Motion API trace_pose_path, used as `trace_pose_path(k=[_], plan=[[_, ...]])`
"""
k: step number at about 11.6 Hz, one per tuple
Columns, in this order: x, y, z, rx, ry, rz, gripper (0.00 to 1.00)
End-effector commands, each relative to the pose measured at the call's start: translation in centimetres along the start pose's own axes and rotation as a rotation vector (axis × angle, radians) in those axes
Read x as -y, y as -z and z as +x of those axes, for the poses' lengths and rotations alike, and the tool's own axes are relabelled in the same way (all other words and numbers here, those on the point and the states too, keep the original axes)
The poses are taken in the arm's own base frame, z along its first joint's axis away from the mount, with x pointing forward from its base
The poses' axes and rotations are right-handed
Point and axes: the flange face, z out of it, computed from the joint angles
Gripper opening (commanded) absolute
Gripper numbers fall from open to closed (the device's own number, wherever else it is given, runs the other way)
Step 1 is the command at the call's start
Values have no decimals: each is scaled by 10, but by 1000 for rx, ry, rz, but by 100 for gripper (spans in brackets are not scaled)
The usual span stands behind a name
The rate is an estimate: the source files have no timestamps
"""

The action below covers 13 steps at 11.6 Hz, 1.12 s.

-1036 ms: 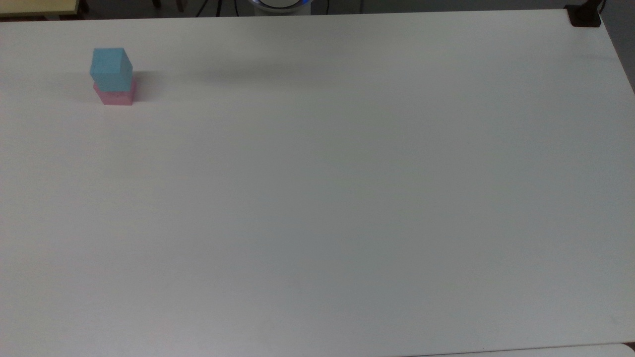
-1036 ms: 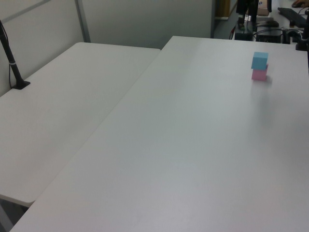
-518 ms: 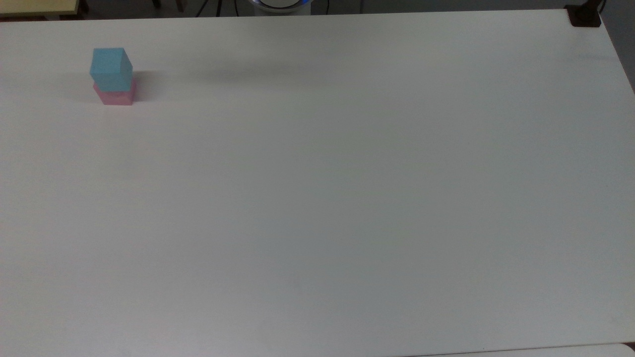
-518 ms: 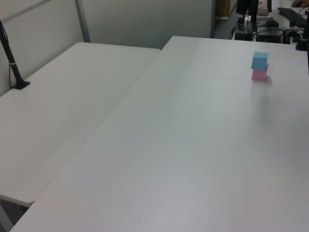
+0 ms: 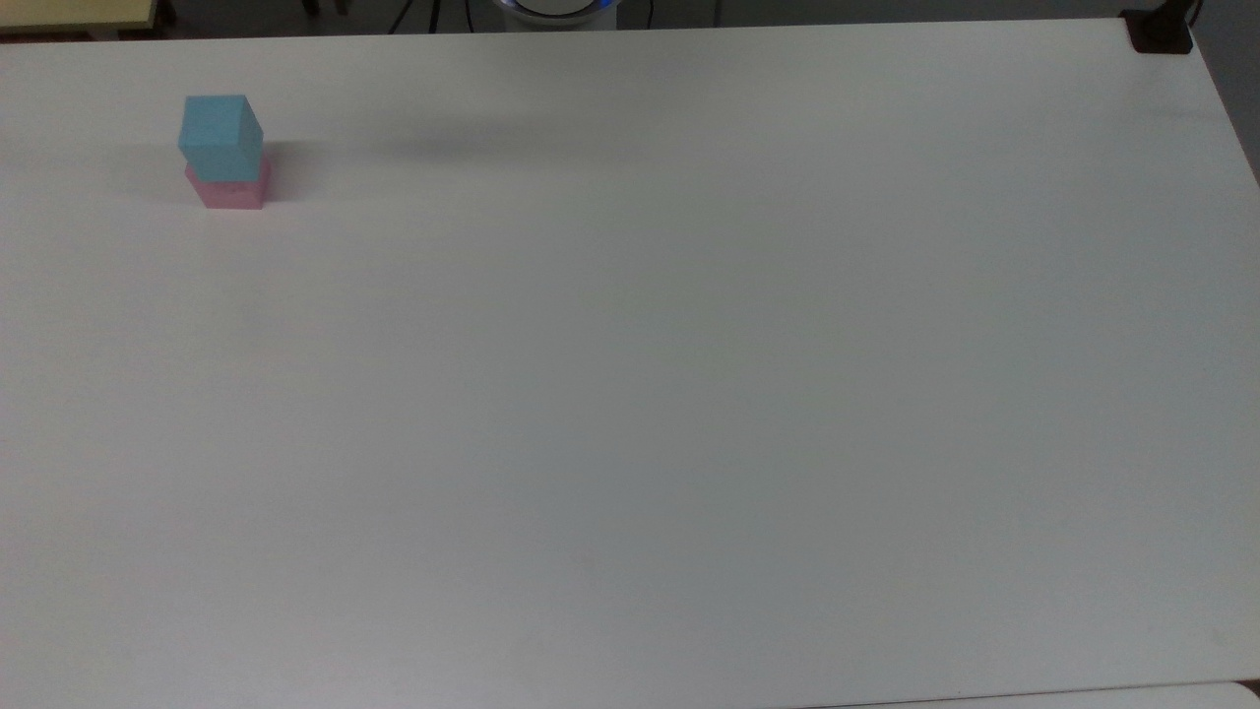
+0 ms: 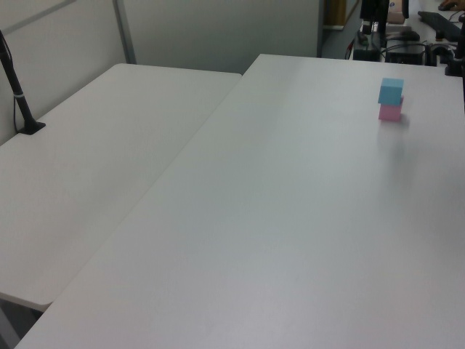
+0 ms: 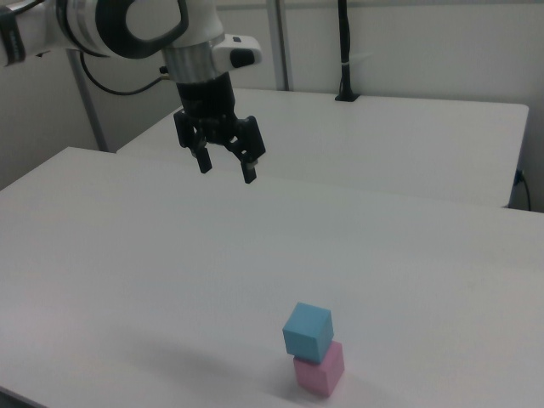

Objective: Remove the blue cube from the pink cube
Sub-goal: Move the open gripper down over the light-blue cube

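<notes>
Blue cube (image 5: 220, 136): stacked on the pink cube (image 5: 232, 189), slightly twisted against it, near the top view's upper left corner of the white counter (image 5: 689, 394). Pincer (image 7: 226, 168): released, fingers spread, holding nothing, hanging high above the counter, well apart from the stack toward the right view's upper left. Second white counter (image 6: 94, 160): alongside, carrying a black post (image 6: 18, 94).
</notes>
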Motion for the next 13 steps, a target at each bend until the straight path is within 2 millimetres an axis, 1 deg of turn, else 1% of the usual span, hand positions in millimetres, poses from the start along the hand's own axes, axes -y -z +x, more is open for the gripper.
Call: trace_pose_path(k=[1, 3, 4, 5, 6, 9, 10, 11, 13], plan=[[-39, -6, -11, 45, 143, -35, 100], [-78, -35, -24, 85, 216, -18, 100], [-96, -45, -25, 72, 216, -25, 100], [-109, -66, -31, 88, 200, -18, 100], [-119, -82, -35, 76, 168, -19, 100], [-130, -141, -49, 75, 125, 10, 100], [-131, -156, -51, 59, 122, 8, 100], [-131, -172, -48, 45, 125, -2, 100], [-136, -191, -45, 52, 118, -6, 100]])
